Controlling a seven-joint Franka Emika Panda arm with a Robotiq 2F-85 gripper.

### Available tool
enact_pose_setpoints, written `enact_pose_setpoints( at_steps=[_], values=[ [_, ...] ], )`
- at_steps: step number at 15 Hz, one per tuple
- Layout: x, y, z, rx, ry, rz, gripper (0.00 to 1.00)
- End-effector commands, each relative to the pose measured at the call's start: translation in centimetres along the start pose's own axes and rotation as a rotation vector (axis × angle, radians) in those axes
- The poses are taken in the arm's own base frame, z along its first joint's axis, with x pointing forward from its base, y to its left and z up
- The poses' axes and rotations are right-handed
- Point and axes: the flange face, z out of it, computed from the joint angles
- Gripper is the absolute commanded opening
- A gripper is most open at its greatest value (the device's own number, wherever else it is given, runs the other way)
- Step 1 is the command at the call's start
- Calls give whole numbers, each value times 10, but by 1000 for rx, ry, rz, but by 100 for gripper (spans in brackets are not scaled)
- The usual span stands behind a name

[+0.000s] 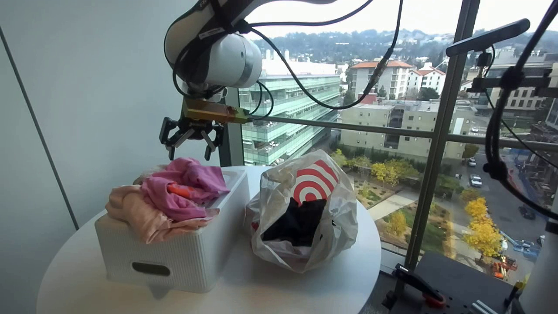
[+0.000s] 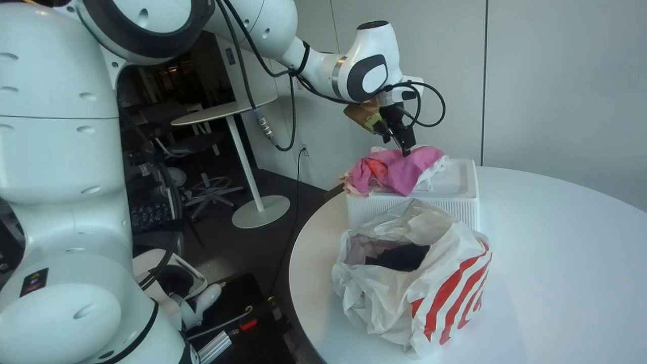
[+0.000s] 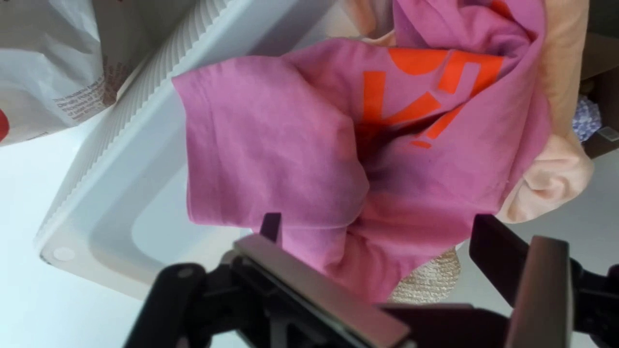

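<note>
The crumpled pink garment (image 3: 280,145) lies across the centre of the wrist view, atop a white ridged bin (image 3: 116,203). At bottom, the gripper (image 3: 377,226) stands empty, jaws spread wide. A plastic bag (image 3: 53,67) occupies the upper left corner.

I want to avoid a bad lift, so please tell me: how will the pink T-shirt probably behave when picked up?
The pink T-shirt will probably hang floppy, because it lies in soft, loose folds. It looks light, since its hem appears thin. It may also drag the peach cloth, which lies partly beneath it.
</note>
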Motion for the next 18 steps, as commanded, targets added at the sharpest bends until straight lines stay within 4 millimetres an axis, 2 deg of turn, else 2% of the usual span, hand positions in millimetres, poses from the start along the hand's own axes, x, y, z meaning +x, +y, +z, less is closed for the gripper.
enact_pose_setpoints(
  at_steps=[1,3,4,6,11,14,17,18],
  values=[
    [16,8,17,2,-47,11,100],
    [18,12,27,-5,-74,16,99],
    [18,14,31,-6,-86,12,75],
    [17,16,36,-12,-104,10,71],
    [13,21,44,-20,-127,12,31],
    [8,18,35,-13,-109,4,8],
    [2,8,12,-8,-61,-17,3],
    [-2,3,-1,-6,-41,-22,6]
  ],
)
